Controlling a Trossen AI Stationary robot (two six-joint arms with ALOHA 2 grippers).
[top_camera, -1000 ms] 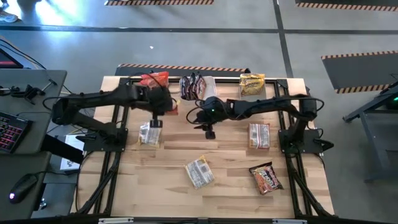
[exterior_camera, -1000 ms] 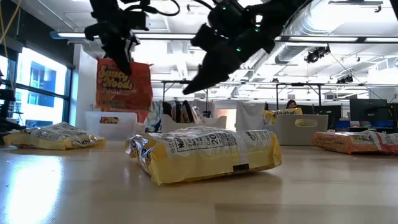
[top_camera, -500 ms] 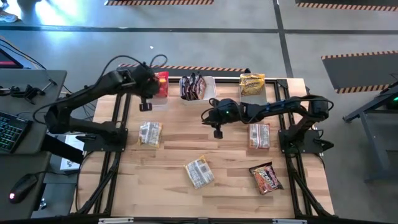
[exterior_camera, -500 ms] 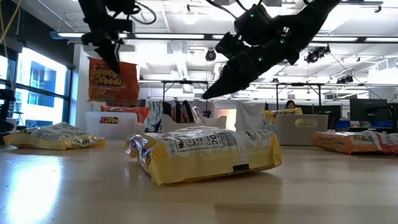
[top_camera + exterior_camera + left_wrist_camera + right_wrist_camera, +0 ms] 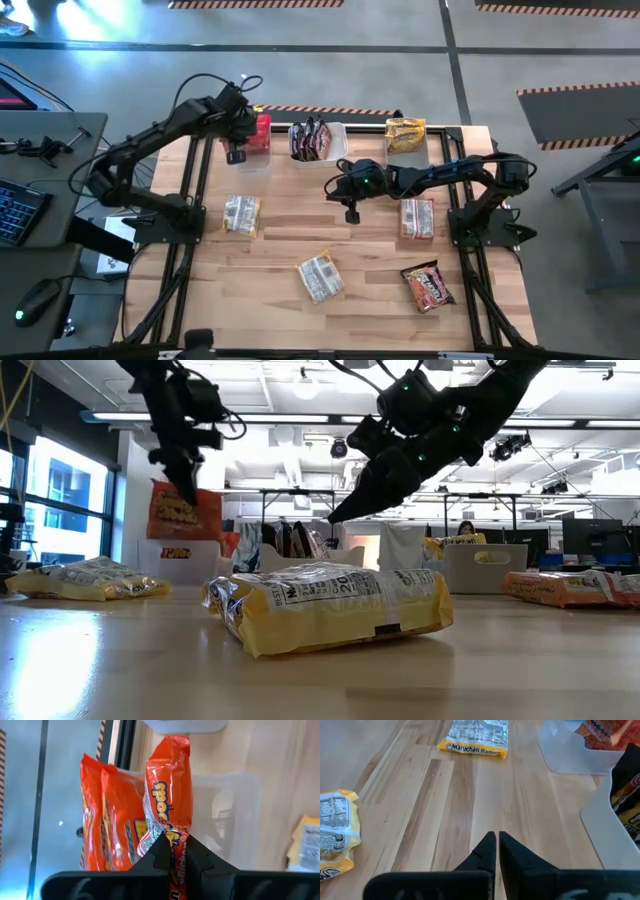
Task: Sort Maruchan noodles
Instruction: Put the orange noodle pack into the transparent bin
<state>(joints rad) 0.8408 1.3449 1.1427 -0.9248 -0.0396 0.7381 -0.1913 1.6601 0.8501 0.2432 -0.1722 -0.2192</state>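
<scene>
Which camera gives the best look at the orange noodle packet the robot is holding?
The left wrist view: the orange packet fills it, pinched by the left gripper over a clear tub. The low view shows it hanging far off, the high view only a red patch, the right wrist view a corner.

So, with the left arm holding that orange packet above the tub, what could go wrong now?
The left gripper pinches the orange packet only at one end, so it may swing and catch the left tub wall, or land outside. That tub already holds orange packets, so it could sit on top and slide off.
</scene>
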